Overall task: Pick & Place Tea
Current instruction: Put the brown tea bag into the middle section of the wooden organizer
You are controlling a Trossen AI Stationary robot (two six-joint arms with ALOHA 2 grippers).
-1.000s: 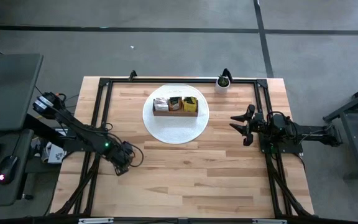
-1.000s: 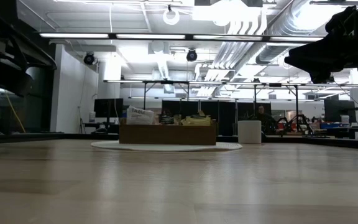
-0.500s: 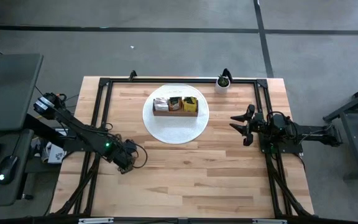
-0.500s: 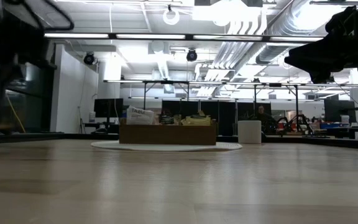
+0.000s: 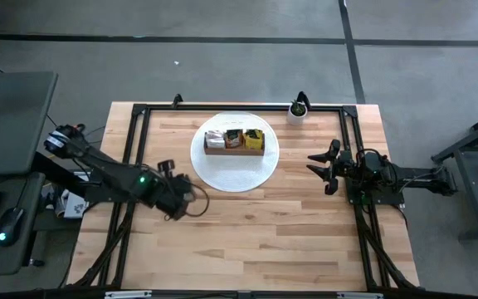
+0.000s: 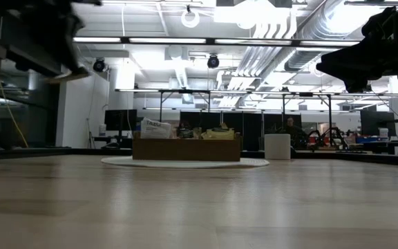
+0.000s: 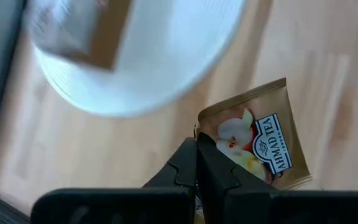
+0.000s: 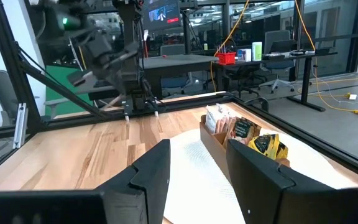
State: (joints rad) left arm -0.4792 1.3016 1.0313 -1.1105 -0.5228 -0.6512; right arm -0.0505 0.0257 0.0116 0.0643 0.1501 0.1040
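Note:
My left gripper (image 5: 178, 199) is over the bare wood on the table's left half, near-left of the white plate (image 5: 235, 169), shut on a tan tea sachet (image 7: 260, 149) with a fruit picture. The low view shows the sachet (image 6: 72, 72) high above the table. The brown wooden box (image 5: 234, 141) stands on the plate with other sachets (image 8: 248, 132) upright in its compartments. My right gripper (image 5: 315, 166) waits open above the table's right side, level with the plate. My left gripper pinches the tan sachet between its two shut fingers (image 7: 185, 165) at one edge, near a corner (image 7: 211, 144). The rest of the sachet sticks out sideways past the fingers. It is lifted clear of the table.
A small white pot with a green plant (image 5: 297, 110) stands at the far edge, right of the plate. A black frame (image 5: 135, 149) runs along the table's left, far and right sides. Bare wood fills the near half of the table (image 5: 256, 241).
My left gripper has risen from just above the table near the left side, carrying the tan sachet up with it, and has moved toward the far edge and slightly right, closer to the plate. The right arm has kept still.

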